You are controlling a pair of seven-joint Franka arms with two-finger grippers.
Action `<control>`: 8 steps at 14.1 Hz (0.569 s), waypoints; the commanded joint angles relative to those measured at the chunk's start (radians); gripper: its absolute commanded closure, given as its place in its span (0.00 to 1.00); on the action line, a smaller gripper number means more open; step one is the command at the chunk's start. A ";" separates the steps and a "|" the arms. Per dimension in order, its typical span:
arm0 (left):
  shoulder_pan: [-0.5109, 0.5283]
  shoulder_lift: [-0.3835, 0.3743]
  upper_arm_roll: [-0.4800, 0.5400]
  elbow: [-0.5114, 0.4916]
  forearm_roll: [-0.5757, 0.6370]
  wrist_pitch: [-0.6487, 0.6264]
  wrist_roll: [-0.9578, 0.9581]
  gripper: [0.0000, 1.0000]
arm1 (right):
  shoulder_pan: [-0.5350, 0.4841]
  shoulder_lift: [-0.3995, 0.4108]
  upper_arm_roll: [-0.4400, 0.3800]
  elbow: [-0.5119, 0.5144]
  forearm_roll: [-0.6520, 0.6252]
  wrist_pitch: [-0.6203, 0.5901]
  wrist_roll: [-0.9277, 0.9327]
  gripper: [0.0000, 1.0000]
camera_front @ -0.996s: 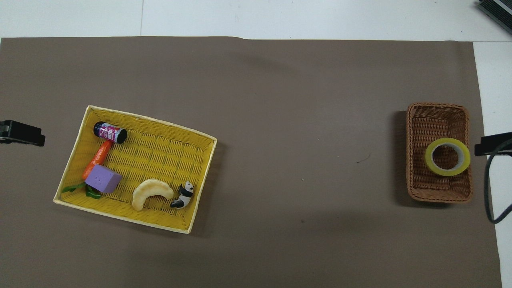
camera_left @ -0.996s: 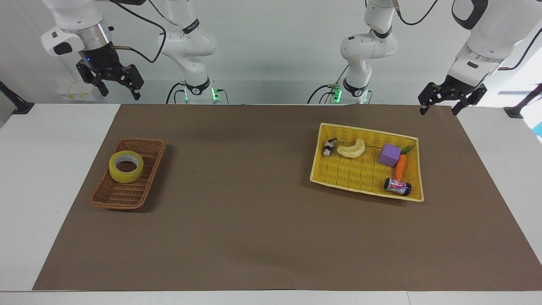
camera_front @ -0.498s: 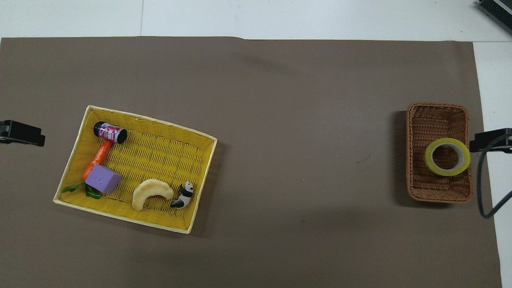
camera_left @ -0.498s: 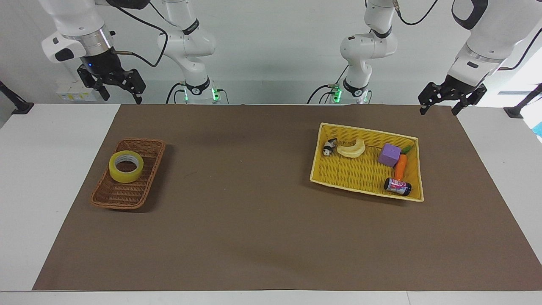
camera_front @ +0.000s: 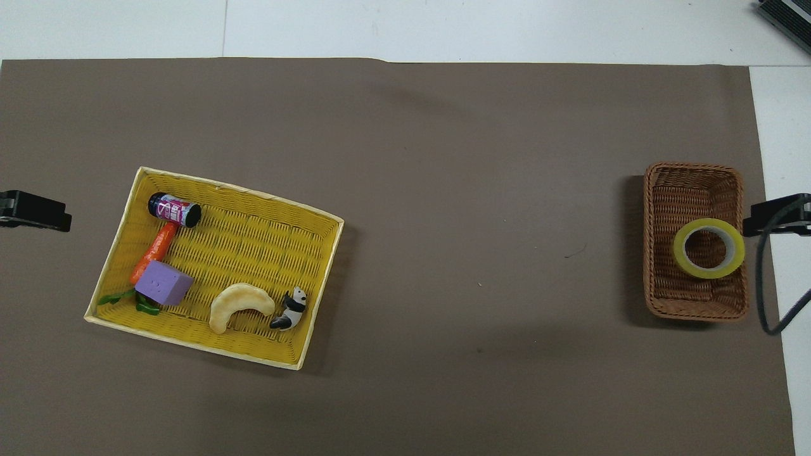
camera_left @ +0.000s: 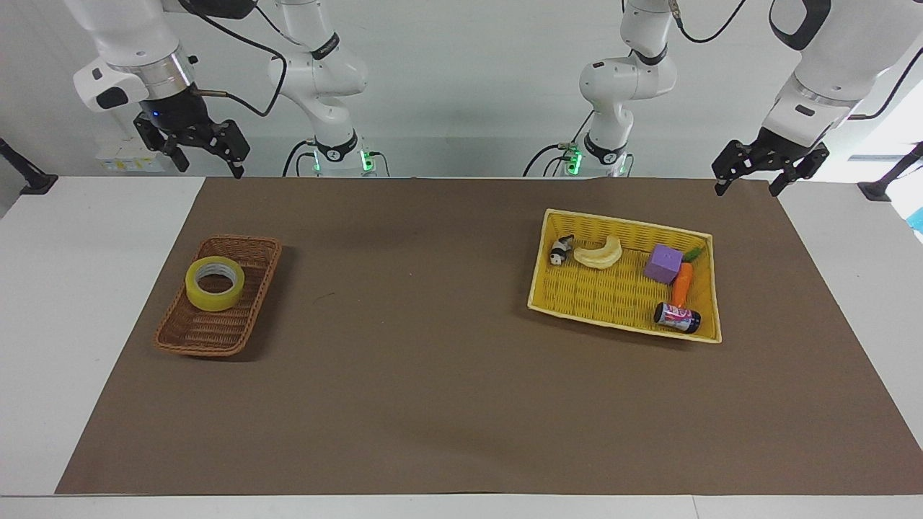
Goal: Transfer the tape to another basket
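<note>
Tape (camera_left: 215,282) well below right fingers (camera_left: 234,167)

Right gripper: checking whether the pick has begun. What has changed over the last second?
The right gripper, open and empty, has drifted a little toward the table's middle, up in the air. The tape stays in the brown basket; the left gripper waits open.

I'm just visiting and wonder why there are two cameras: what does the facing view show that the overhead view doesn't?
Only the facing view shows the white arms, with the open right gripper raised above the table's edge by the small brown wicker basket, and the open left gripper waiting at its own end.

Only the overhead view looks straight down through the ring of the translucent yellow tape roll.

Both show the tape in that basket and the larger yellow woven basket of toys.
</note>
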 commanded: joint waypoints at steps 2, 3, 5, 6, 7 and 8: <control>0.007 -0.001 -0.003 0.014 -0.003 -0.011 -0.007 0.00 | -0.011 -0.011 0.009 -0.023 0.011 0.022 0.003 0.00; 0.007 -0.001 -0.003 0.014 -0.003 -0.011 -0.007 0.00 | -0.009 -0.011 0.008 -0.023 0.045 0.016 0.007 0.00; 0.007 -0.001 -0.003 0.014 -0.003 -0.011 -0.007 0.00 | -0.003 -0.038 0.009 -0.060 0.065 0.005 0.004 0.00; 0.007 -0.001 -0.003 0.014 -0.003 -0.011 -0.007 0.00 | -0.001 -0.064 0.009 -0.098 0.063 0.011 -0.007 0.00; 0.007 -0.001 -0.003 0.014 -0.003 -0.011 -0.007 0.00 | 0.008 -0.077 0.013 -0.117 0.063 0.016 -0.015 0.00; 0.007 -0.001 -0.003 0.014 -0.003 -0.011 -0.007 0.00 | 0.020 -0.077 0.013 -0.115 0.063 0.020 -0.012 0.00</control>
